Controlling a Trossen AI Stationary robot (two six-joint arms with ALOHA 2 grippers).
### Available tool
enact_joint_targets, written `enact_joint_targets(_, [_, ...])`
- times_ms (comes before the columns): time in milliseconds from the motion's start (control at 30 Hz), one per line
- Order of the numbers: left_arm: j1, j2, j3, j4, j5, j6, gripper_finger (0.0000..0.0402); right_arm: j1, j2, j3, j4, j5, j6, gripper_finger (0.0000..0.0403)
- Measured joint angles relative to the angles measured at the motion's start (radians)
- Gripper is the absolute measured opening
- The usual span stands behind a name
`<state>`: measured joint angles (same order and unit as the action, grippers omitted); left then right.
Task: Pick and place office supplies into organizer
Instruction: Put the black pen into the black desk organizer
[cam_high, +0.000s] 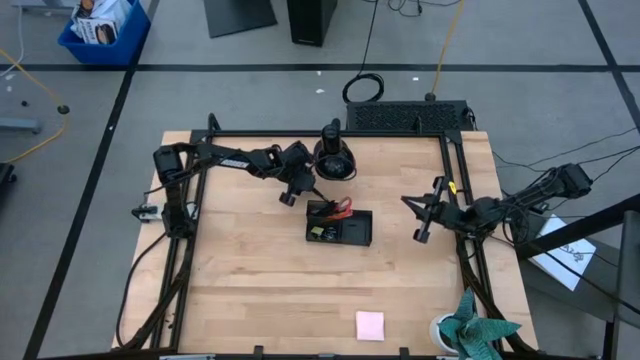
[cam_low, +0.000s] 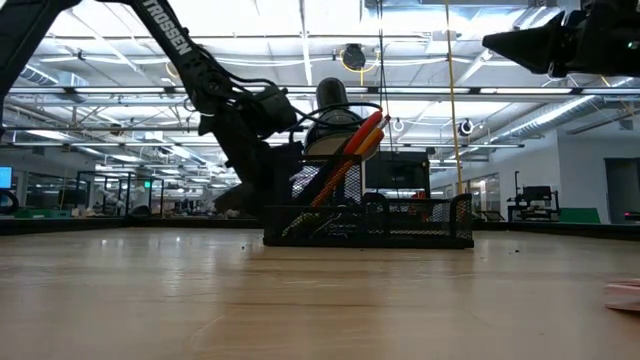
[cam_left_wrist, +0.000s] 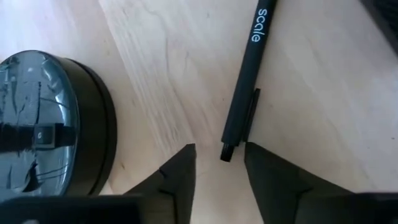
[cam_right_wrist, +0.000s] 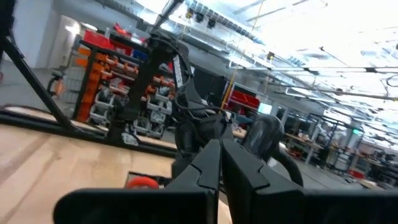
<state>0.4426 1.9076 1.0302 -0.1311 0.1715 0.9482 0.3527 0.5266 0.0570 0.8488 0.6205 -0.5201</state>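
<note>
Black pen (cam_left_wrist: 244, 93) btwn open left gripper (cam_left_wrist: 219, 177) jaws.

I read "scale" in pale letters along the black pen (cam_left_wrist: 244, 81), and "TROSSEN" in white down the left arm (cam_low: 170, 40) link.

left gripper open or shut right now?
Open. In the left wrist view the left gripper has its two dark fingers apart, with the tip of the black "scale" pen lying on the wooden table between them, not clamped.
</note>
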Motion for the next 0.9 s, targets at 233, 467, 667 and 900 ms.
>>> enact_joint_targets(233, [-0.007,0.002,0.000,-0.035,0.013,-0.002,0.0055,0.000,0.000,0.000,-0.033,0.011,0.009,0.0009])
enact_joint_targets(467, [-0.024,0.003,-0.002,-0.050,-0.037,-0.029,0.0015,0.000,0.000,0.000,-0.032,0.011,0.018,0.0009])
enact_joint_targets(667, [-0.048,0.004,-0.003,-0.069,-0.120,-0.048,0.0005,0.000,0.000,0.000,-0.032,0.011,0.028,0.0009])
enact_joint_targets(900, [-0.053,0.004,-0.001,-0.107,-0.150,-0.087,0.0001,0.000,0.000,0.000,-0.033,0.011,0.033,0.0009])
